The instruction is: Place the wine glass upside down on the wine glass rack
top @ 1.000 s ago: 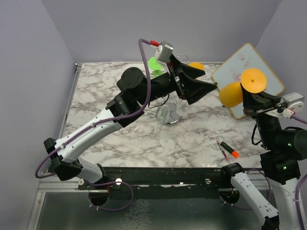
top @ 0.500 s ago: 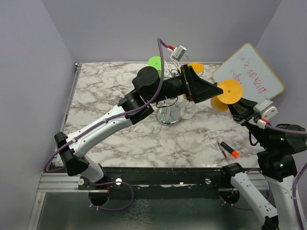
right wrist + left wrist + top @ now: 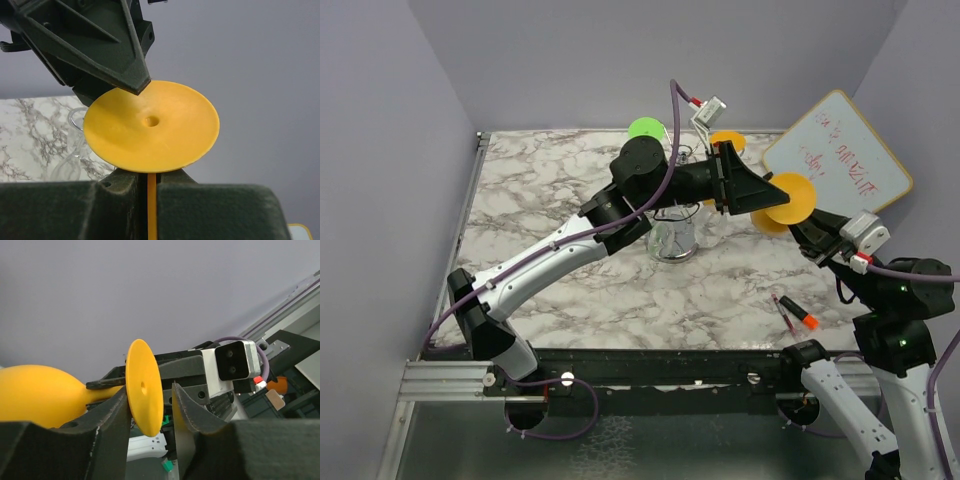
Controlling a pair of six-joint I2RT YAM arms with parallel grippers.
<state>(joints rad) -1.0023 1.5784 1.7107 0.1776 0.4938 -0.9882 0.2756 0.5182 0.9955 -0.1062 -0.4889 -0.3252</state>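
Right gripper: clenched on the thin stem of the orange wine glass, stem running down the narrow slit between the fingers. Round foot just past the fingertips, flat face toward the right wrist camera. Bowl on the far side of the fingers, hidden in that view.

Left gripper: closing, jaws apart, one finger on each side of the foot's rim. Cannot tell whether either finger touches it. In the right wrist view, one left fingertip at the far edge of the foot. In the left wrist view, bowl off to the left of the fingers, right gripper and its camera straight ahead behind the foot.

Glass held in the air between both grippers, tilted, off the table, not on the wine glass rack.

Rack back along the left arm, round shiny base below the left wrist, well apart from the right gripper. Green disc and orange disc at rack-top height behind the left arm; hooks too thin to make out.

Whiteboard just beyond the right gripper on its outer side. Marker with a red-orange cap on the marble, near side of the right gripper.
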